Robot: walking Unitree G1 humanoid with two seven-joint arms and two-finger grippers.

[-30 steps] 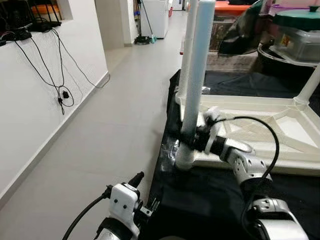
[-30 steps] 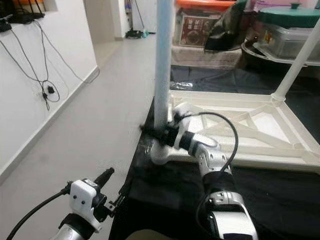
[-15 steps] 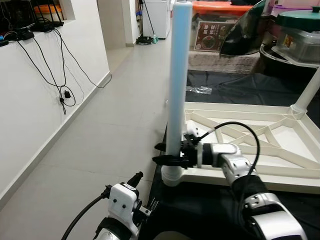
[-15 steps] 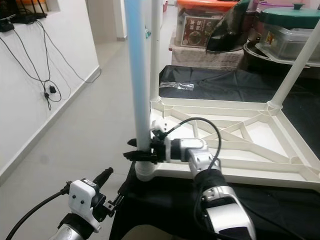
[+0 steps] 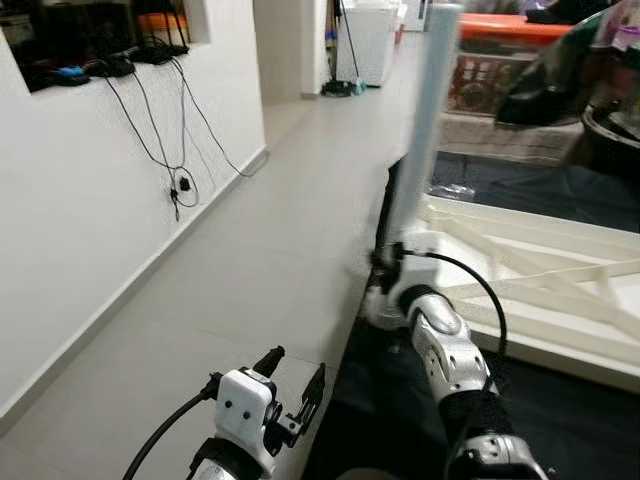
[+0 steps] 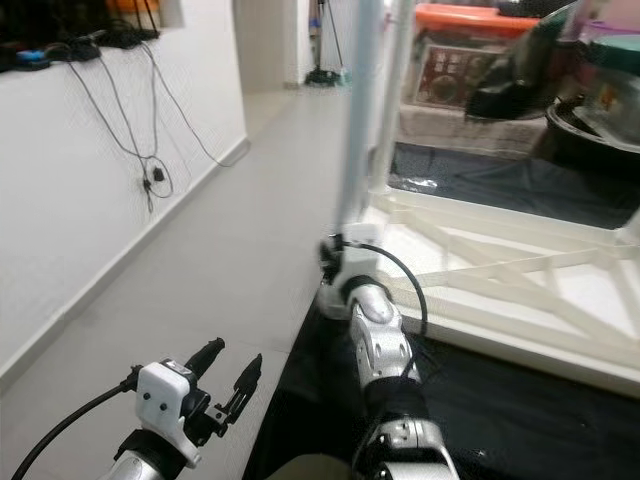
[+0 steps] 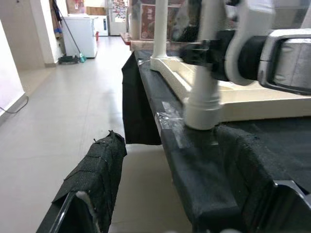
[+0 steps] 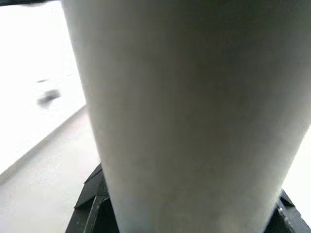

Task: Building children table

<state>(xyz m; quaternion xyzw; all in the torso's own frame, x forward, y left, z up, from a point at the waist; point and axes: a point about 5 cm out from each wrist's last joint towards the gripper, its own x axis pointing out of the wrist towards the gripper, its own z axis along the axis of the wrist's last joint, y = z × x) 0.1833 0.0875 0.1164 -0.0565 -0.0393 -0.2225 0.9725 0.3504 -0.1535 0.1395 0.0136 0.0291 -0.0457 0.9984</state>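
Note:
A white children's table (image 5: 530, 285) lies upside down on a black cloth (image 6: 500, 400). At its near corner a pale table leg (image 5: 432, 120) stands upright in its socket (image 7: 204, 104). My right gripper (image 5: 386, 262) is shut on the leg just above the socket. In the right wrist view the leg (image 8: 184, 111) is close up, with black fingers (image 8: 92, 206) on both sides. A second leg (image 6: 400, 90) stands at the far corner. My left gripper (image 5: 293, 372) hangs open and holds nothing, low over the floor beside the cloth's edge.
A white wall (image 5: 90, 200) with dangling black cables (image 5: 180, 185) runs along the left. Grey floor (image 5: 280, 230) stretches ahead to a white appliance (image 5: 375, 40). Boxes and bins (image 6: 470, 60) stand behind the table.
The whole picture has swung, so the camera moved and the view is blurred. My right gripper still holds the leg near its socket. The left gripper's fingers show a little more.

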